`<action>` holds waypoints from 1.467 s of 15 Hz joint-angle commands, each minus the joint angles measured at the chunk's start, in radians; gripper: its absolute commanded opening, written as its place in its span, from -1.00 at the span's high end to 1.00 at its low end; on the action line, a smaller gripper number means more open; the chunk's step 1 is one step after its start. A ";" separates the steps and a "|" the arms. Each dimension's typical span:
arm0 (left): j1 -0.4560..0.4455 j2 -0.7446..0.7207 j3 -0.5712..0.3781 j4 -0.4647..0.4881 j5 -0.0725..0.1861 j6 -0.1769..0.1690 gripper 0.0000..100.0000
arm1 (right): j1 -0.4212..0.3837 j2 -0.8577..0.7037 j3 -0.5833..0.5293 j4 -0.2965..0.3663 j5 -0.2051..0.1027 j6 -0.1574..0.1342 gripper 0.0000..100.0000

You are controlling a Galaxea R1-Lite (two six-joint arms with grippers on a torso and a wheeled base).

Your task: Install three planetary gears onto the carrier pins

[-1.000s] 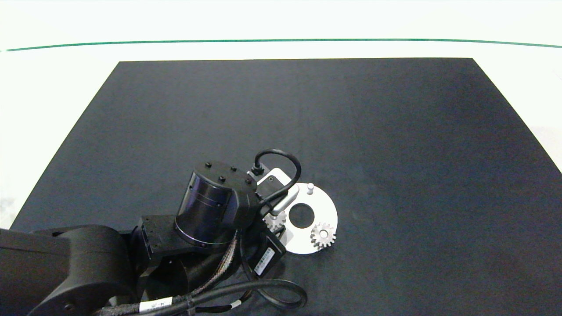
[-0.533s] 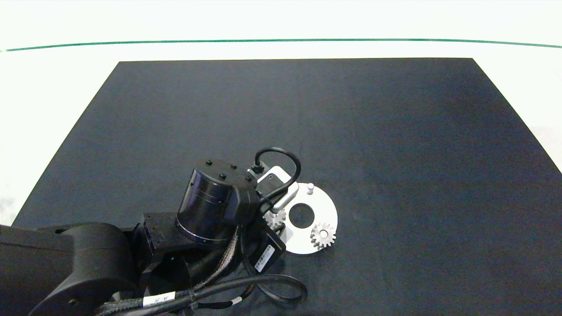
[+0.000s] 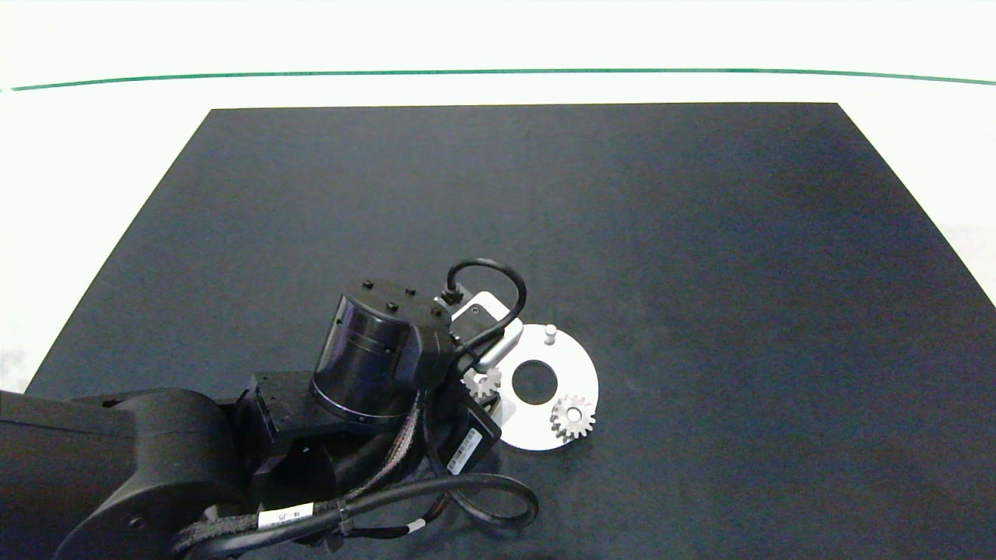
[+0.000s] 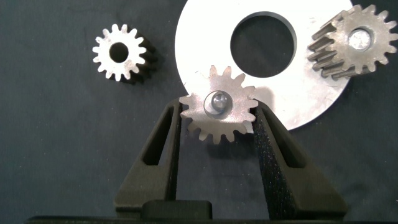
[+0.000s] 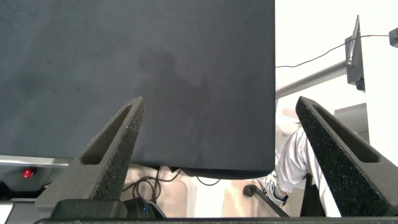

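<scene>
- While the left gripper (image 4: 217, 118) hangs low over the near-left edge of the white carrier disc (image 3: 576, 372), its two dark fingers (image 4: 163, 149) are clamped on a silvery planetary gear (image 4: 219, 112), one pad against each side of the teeth.
- Through that gear's bore the wrist view shows a rounded pin top (image 4: 217, 101), so the gear looks lined up with its pin, perhaps partly slid on. How far down it sits I cannot tell.
- A second gear (image 3: 573, 417) sits fully on its pin at the disc's near-right edge, the pin end showing in its centre.
- On the far side of the disc the third pin (image 3: 549, 334) stands bare.
- A third gear (image 4: 119, 52) lies flat on the black mat (image 3: 700, 233) just beside the disc, not touching it, still waiting its turn.
- The right gripper (image 5: 217, 155) is away from the work, hanging past the table's edge with its fingers spread wide and nothing between them; a person's leg and shoe (image 5: 273, 183) show on the floor below.
- My worry here is the gear cocking on the pin: if it is pressed while tilted it could jam halfway.
- Letting go too early might leave it perched on the pin top, from where it could tip off.
- Any sideways drag could also slide the loose disc across the mat.
</scene>
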 commanded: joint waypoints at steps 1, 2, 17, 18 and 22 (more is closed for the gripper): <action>-0.001 0.009 0.003 -0.003 0.002 0.001 0.74 | 0.001 0.000 -0.001 0.005 -0.002 -0.002 -1.00; -0.001 0.009 0.006 -0.003 0.002 0.001 0.74 | 0.001 0.000 -0.001 0.005 -0.002 -0.002 -1.00; -0.003 0.032 -0.014 -0.013 0.001 -0.002 -1.00 | 0.004 0.000 0.000 0.005 -0.002 0.000 -1.00; -0.001 0.032 -0.016 -0.013 0.001 -0.004 -1.00 | 0.004 0.000 0.000 0.005 -0.002 0.000 -1.00; -0.001 0.029 -0.016 -0.009 0.001 -0.002 -1.00 | 0.004 0.000 0.002 0.005 -0.002 0.000 -1.00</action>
